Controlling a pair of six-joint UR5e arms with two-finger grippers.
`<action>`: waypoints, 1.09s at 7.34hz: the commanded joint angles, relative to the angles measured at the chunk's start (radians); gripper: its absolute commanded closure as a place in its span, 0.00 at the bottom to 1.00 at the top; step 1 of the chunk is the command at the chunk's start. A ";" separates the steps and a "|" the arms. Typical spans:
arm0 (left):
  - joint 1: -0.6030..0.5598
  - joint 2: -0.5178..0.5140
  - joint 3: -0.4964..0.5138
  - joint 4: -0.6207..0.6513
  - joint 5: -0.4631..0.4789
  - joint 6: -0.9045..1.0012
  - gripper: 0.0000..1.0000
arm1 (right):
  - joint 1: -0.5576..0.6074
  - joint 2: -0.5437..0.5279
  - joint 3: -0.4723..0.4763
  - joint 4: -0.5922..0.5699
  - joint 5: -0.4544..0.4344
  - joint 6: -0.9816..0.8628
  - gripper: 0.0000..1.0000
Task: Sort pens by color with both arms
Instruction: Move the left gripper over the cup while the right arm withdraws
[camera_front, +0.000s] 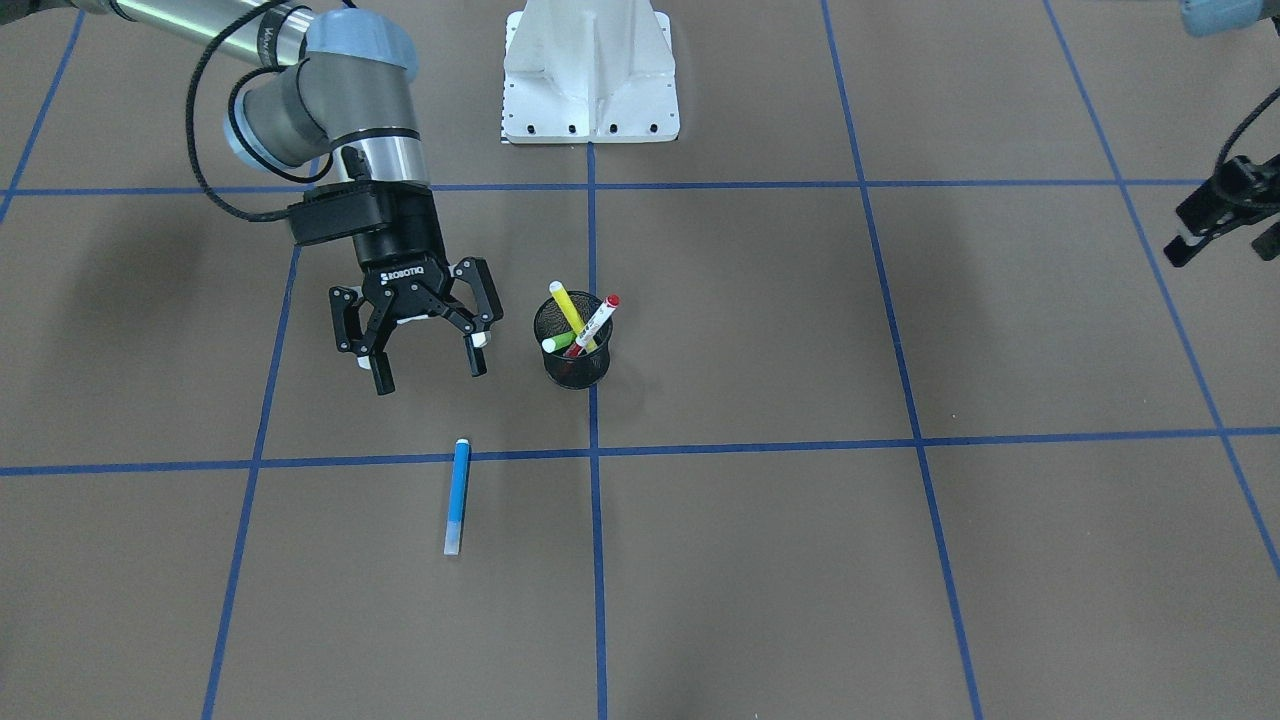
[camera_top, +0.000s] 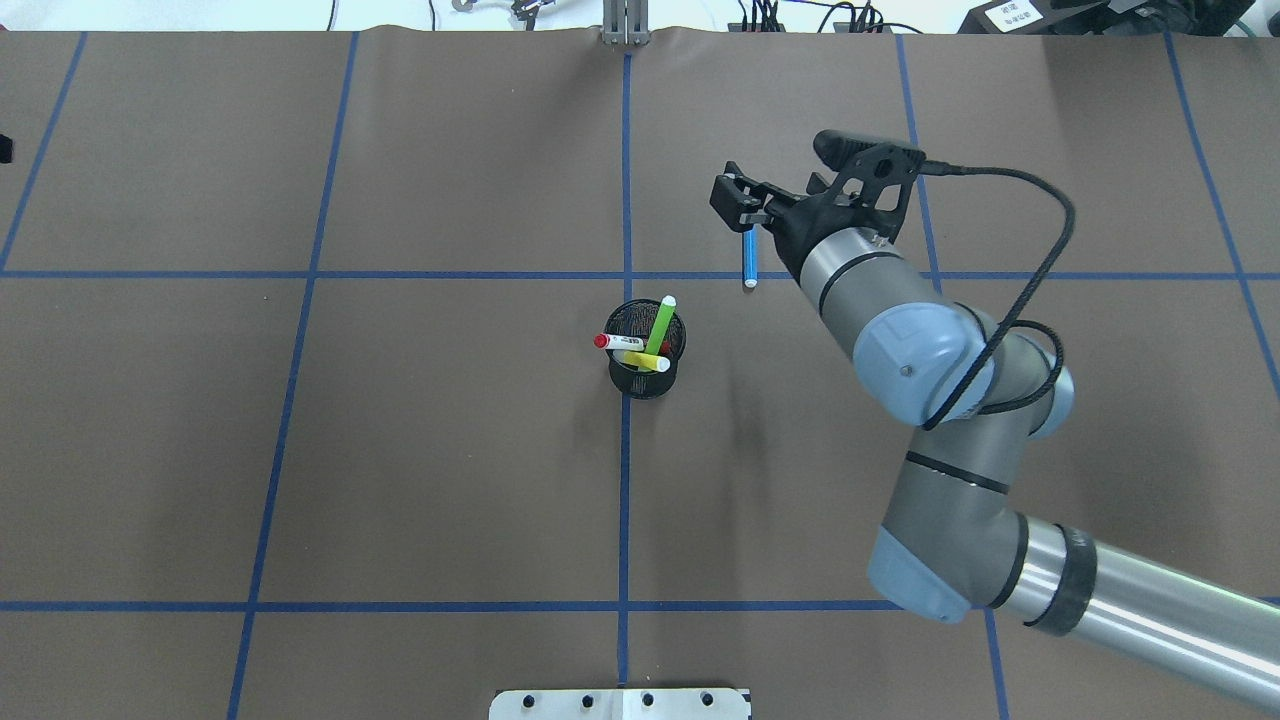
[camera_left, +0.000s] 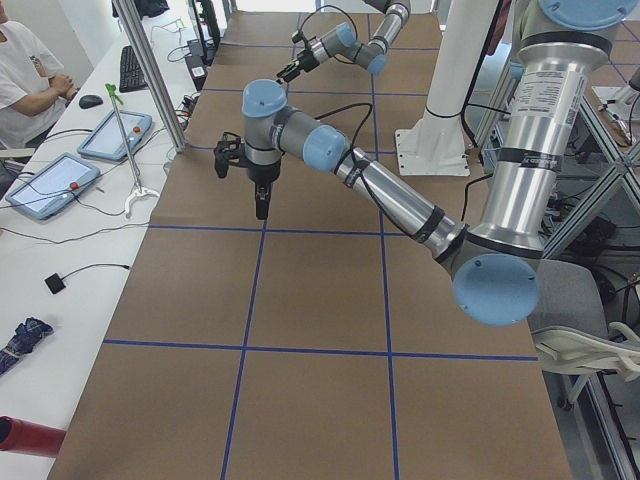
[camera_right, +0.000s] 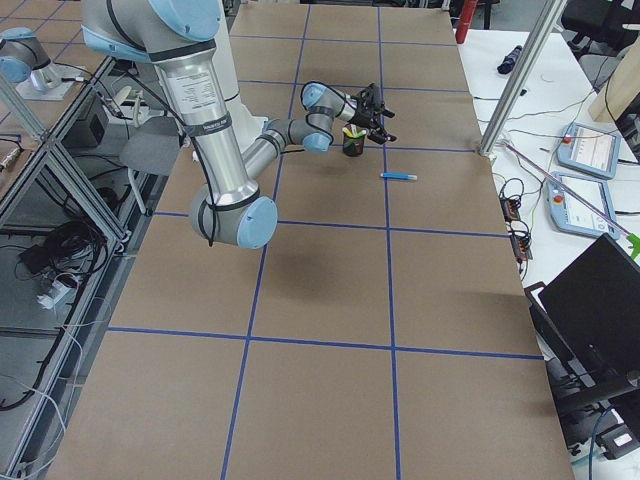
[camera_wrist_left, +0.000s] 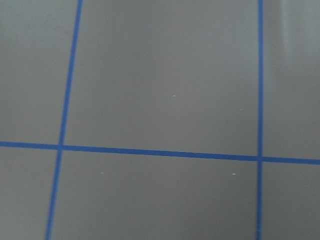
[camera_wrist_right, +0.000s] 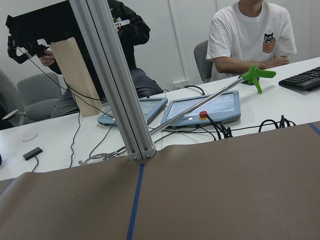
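A blue pen (camera_front: 457, 495) lies flat on the brown table, also in the overhead view (camera_top: 749, 262) and the exterior right view (camera_right: 398, 177). The yellow pen (camera_front: 565, 306), green pen (camera_top: 660, 325) and white pen with red cap (camera_front: 598, 321) stand in a black mesh cup (camera_front: 575, 362). My right gripper (camera_front: 430, 376) is open and empty. It hovers above the table near the blue pen; in the overhead view it (camera_top: 738, 204) covers the pen's far end. My left gripper (camera_front: 1215, 218) is far off at the table's end, cut by the frame edge; it is open.
Blue tape lines split the table into squares. The white mounting base (camera_front: 590, 75) stands at the robot's side. An aluminium post (camera_wrist_right: 112, 80), tablets and seated operators are past the table's far edge. The left wrist view shows only table and tape.
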 joint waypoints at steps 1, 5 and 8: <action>0.238 -0.173 -0.002 -0.008 0.009 -0.363 0.00 | 0.149 -0.039 0.142 -0.191 0.336 -0.001 0.01; 0.507 -0.331 0.168 -0.310 0.123 -0.574 0.00 | 0.475 -0.125 0.167 -0.375 0.957 -0.177 0.01; 0.632 -0.376 0.234 -0.428 0.308 -0.708 0.01 | 0.529 -0.277 0.138 -0.375 1.051 -0.476 0.01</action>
